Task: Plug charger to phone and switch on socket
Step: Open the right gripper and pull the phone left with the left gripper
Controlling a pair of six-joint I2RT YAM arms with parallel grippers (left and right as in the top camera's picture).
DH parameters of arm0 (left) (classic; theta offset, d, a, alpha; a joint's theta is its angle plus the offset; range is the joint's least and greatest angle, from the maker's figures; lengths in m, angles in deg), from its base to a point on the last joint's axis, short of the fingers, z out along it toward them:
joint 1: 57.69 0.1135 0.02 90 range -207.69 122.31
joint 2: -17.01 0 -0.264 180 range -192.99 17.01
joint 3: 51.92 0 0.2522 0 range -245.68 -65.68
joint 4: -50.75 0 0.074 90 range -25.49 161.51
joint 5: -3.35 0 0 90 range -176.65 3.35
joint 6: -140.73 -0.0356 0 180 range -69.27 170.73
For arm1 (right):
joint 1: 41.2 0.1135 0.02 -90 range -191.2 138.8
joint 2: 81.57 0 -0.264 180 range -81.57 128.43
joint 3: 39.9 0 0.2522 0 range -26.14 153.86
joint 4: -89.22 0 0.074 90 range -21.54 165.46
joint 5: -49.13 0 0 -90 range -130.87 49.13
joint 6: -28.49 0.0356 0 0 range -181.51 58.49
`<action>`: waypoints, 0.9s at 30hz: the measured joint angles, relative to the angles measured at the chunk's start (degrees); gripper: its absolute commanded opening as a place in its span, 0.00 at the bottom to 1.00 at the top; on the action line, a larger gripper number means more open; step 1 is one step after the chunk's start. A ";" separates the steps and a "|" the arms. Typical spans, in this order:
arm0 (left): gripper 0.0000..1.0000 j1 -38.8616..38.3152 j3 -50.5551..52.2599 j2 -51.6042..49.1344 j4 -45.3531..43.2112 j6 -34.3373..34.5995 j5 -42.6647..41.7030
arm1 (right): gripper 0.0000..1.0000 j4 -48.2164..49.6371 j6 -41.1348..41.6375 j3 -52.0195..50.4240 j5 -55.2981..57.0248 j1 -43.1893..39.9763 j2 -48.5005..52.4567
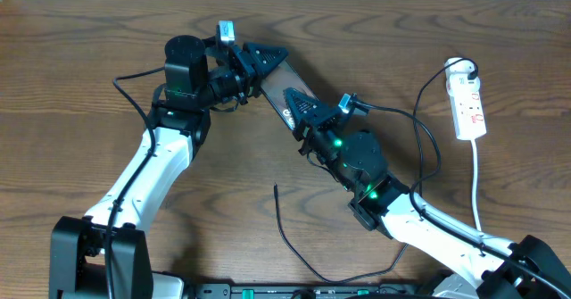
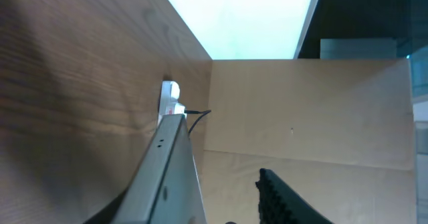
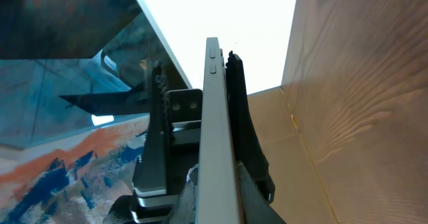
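Observation:
The phone (image 1: 274, 87) is a dark glossy slab held diagonally between both grippers, well above the table. My left gripper (image 1: 266, 60) is at its far end. In the left wrist view the phone's grey edge (image 2: 170, 174) lies by one finger and the other finger (image 2: 287, 197) stands apart from it, so this gripper (image 2: 214, 184) is open. My right gripper (image 1: 300, 109) grips the near, printed end. In the right wrist view (image 3: 194, 60) a finger presses on the phone's edge (image 3: 214, 130). The charger cable (image 1: 287, 235) lies loose on the table, its tip (image 1: 275, 187) free. The socket (image 1: 469, 105) lies far right.
The socket's white cord (image 1: 477, 183) runs down the right side toward the front edge. The socket also shows small in the left wrist view (image 2: 170, 98). A black arm wire (image 1: 419, 134) loops between the right arm and the socket. The table is dark wood.

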 measured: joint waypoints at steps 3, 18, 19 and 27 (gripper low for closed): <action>0.28 0.00 0.00 0.00 0.07 0.15 0.02 | 0.01 0.20 0.04 0.00 0.11 0.00 0.00; 0.08 0.02 0.04 0.00 0.48 1.44 0.37 | 0.01 1.09 1.07 0.07 1.33 0.61 -0.02; 0.08 0.02 0.04 0.00 0.48 1.46 0.37 | 0.01 1.09 1.07 0.09 1.36 0.61 -0.02; 0.08 0.02 0.04 0.00 0.48 1.46 0.37 | 0.16 1.05 1.11 0.09 1.46 0.66 -0.02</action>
